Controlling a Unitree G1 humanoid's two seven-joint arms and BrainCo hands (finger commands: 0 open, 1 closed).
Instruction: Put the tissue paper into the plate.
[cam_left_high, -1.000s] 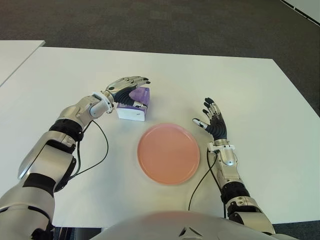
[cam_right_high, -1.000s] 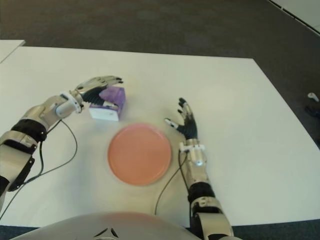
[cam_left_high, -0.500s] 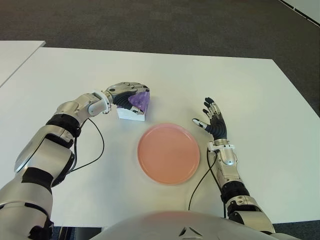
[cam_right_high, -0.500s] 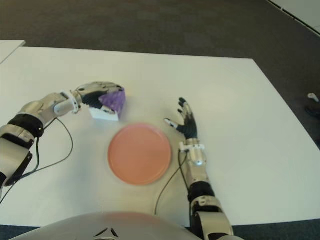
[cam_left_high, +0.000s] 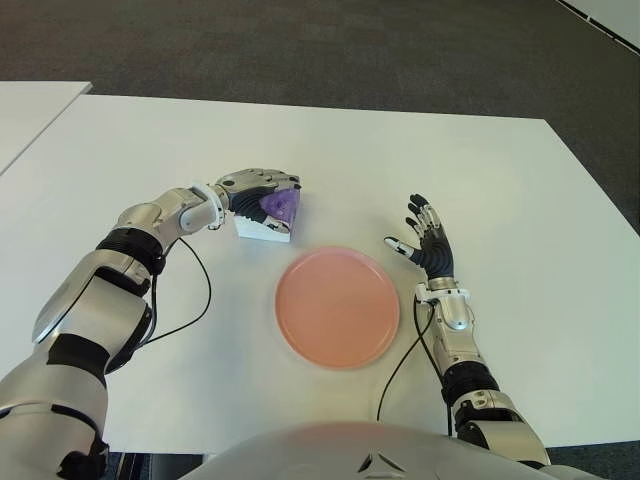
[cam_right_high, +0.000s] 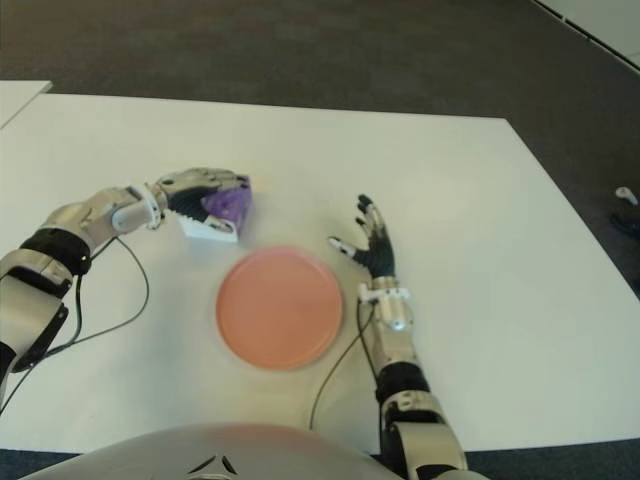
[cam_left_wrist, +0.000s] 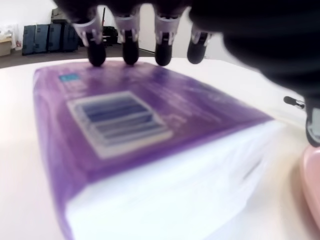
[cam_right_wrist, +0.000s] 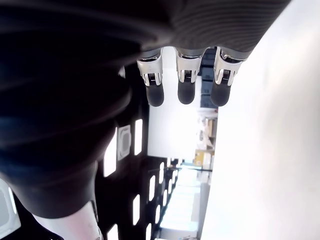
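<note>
The tissue paper pack (cam_left_high: 270, 218), purple on top with white sides, lies flat on the white table (cam_left_high: 520, 200) just behind and to the left of the round pink plate (cam_left_high: 337, 306). My left hand (cam_left_high: 262, 186) reaches in from the left and is held open over the pack's top. In the left wrist view its fingertips (cam_left_wrist: 130, 52) press on the far edge of the purple pack (cam_left_wrist: 130, 145). My right hand (cam_left_high: 428, 245) shows to the right of the plate with its fingers spread, holding nothing.
A black cable (cam_left_high: 195, 300) loops on the table from my left wrist, and another (cam_left_high: 400, 360) runs by the plate's right rim. A second white table (cam_left_high: 30, 110) stands at the far left. Dark carpet lies beyond the far edge.
My left hand's fingers, stretched above the pack a second ago, have come down, still open, over its top. The pack, plate and right hand have not moved.
</note>
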